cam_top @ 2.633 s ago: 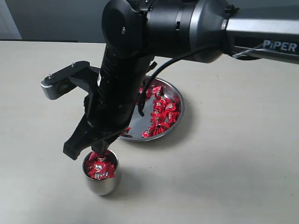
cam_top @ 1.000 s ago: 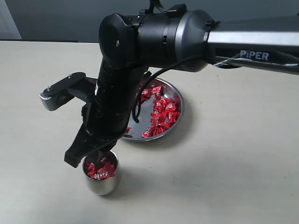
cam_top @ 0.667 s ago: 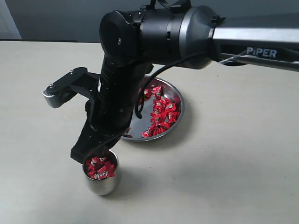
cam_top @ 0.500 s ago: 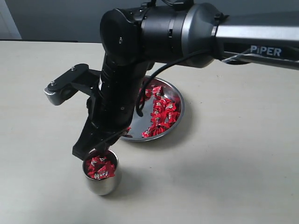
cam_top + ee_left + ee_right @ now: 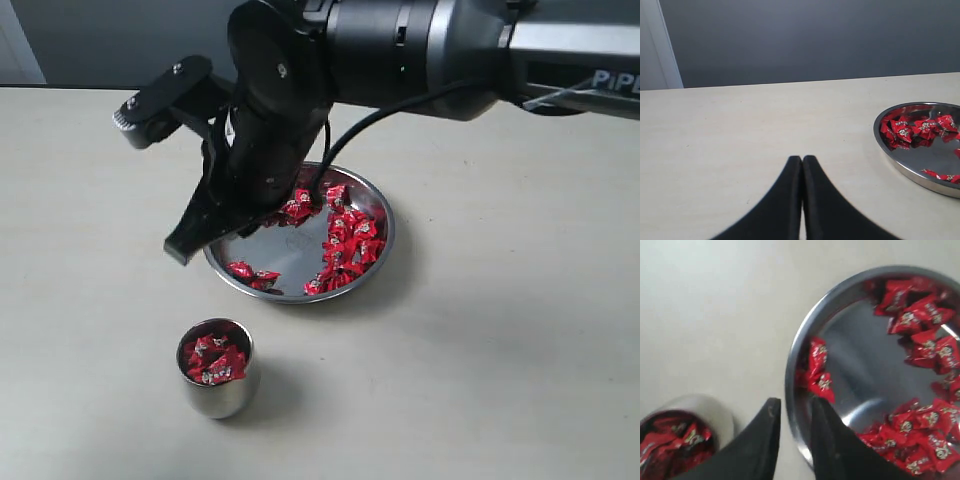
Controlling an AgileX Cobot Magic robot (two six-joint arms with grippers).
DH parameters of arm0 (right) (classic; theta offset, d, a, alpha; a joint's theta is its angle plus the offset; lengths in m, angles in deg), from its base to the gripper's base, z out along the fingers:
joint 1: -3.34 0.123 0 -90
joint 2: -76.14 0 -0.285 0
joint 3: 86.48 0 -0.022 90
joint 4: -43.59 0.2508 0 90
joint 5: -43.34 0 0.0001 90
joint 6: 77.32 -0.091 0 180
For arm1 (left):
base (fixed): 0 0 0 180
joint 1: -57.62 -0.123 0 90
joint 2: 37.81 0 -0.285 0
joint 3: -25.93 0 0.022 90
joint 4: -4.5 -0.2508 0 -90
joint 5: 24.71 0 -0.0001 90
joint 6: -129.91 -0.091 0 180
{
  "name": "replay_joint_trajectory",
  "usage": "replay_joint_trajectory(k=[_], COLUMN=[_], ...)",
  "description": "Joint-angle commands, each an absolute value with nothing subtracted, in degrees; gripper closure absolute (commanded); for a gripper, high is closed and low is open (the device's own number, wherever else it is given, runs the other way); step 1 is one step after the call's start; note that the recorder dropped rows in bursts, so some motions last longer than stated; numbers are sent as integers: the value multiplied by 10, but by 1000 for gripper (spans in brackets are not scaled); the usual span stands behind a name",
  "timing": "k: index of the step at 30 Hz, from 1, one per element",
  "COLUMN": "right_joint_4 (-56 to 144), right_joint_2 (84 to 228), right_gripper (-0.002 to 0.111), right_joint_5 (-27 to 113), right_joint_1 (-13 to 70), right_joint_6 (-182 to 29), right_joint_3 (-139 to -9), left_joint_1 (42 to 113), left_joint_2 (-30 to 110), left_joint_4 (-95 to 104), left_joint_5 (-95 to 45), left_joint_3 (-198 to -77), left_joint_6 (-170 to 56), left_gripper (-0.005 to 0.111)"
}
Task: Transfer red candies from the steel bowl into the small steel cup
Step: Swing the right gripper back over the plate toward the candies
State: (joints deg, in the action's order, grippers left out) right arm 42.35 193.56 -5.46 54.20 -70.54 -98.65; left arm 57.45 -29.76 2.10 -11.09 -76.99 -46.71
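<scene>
Narrowly parted and empty, the right tool (image 5: 793, 405) hangs above the rim of the wide shiny steel bowl (image 5: 790, 367), red-wrapped candies (image 5: 818, 374) just beyond its tips.

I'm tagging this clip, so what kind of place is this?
Probably a robotics lab bench: bare beige table, plain grey wall, and a black robot arm over a steel bowl of red candies.

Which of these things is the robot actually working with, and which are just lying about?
In the job: red candies, steel bowl, small steel cup, right gripper (open, holding nothing).
Not in the job: left gripper, shut above the table; grey wall behind.
</scene>
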Motion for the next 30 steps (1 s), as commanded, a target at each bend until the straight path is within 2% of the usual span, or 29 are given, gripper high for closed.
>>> replay_joint_trajectory(k=[1, 15, 17, 20, 22, 30], right_joint_4=[414, 492, 495, 495, 495, 493], right_joint_2=[1940, 2044, 2061, 2083, 2092, 2105], right_gripper=[85, 85, 80, 65, 60, 60], right_joint_5=[-1, 122, 148, 172, 185, 195], right_joint_1=[493, 395, 386, 373, 364, 317], right_joint_6=[-736, -712, -714, -715, -716, -769], right_joint_3=[-986, -986, -986, -986, -986, -987], left_joint_1=[572, 572, 572, 572, 572, 572], left_joint_2=[-300, -300, -300, -300, -300, -300], left_joint_4=[20, 20, 20, 20, 20, 20], left_joint_5=[-114, -114, -114, -114, -114, -114], left_joint_3=[-769, -769, -769, -769, -769, -769], left_joint_6=[-466, -466, -466, -466, -466, -466], left_gripper=[106, 106, 106, 106, 106, 106])
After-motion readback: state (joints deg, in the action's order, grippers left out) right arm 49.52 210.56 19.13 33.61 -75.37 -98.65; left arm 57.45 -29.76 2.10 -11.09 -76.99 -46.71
